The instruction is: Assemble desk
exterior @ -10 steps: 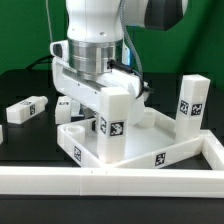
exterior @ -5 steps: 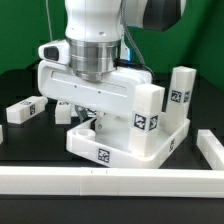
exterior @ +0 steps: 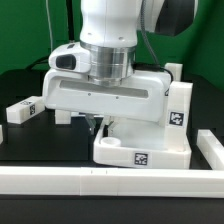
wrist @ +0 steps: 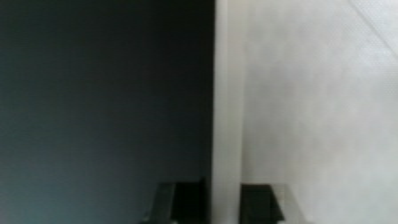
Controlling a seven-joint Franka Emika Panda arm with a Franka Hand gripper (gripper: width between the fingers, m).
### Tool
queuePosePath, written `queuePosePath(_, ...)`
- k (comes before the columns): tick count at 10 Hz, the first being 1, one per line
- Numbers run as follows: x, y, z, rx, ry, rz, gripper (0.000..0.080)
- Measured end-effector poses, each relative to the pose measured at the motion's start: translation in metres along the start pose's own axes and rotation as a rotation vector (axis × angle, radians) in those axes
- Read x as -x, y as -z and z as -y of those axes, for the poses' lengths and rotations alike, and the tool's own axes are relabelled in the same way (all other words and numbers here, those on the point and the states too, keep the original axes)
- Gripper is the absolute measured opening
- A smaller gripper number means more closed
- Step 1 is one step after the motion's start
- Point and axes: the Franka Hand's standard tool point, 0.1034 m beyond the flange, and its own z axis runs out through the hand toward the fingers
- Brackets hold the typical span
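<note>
- A long white rail (exterior: pixel 60 182) runs across the very front of the black table (exterior: pixel 20 145) and turns back along the exterior view's right.
- Just behind the rail sits the tabletop (exterior: pixel 165 155), a white tray with a raised rim. It lies flat on the table, right of centre in the exterior view, and 1 square tag shows on its front wall.
- 1 upright leg (exterior: pixel 181 100) stands on the tabletop at its corner on the exterior view's right, with its tag facing the camera.
- The gripper (exterior: pixel 96 124) reaches down at the tabletop's end on the exterior view's left. Its wide white body hides only the far part of the tray's inside.
- In the wrist view the 2 dark fingertips (wrist: pixel 178 203) stand close together with the thin white edge of the tabletop's rim between them, so the gripper is clamped on that rim. White plastic fills one side of the edge and dark table the other.
- Farther back, 1 loose leg (exterior: pixel 25 108) lies on its side on the table, well apart from the tabletop on the exterior view's left.
- Another small white block (exterior: pixel 62 117) sits near it, partly hidden behind the gripper's body; what it is cannot be told.
- Behind the upright leg, the top of 1 more standing leg (exterior: pixel 173 70) shows beside the arm.
</note>
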Motion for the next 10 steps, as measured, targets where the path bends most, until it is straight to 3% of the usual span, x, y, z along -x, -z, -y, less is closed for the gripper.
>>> queuePosePath(4, 0.001, -0.001, -0.003, 0.006, 0.237, 0.003, 0.007)
queuePosePath(5, 0.0, -0.001, 0.003, 0.005, 0.256, 0.003, 0.0069)
queuePosePath(8, -0.014, 0.004, 0.013, 0.032, 0.474, -0.008, 0.0067)
queuePosePath(10, -0.016, 0.005, 0.012, 0.048, 0.576, -0.011, 0.0067)
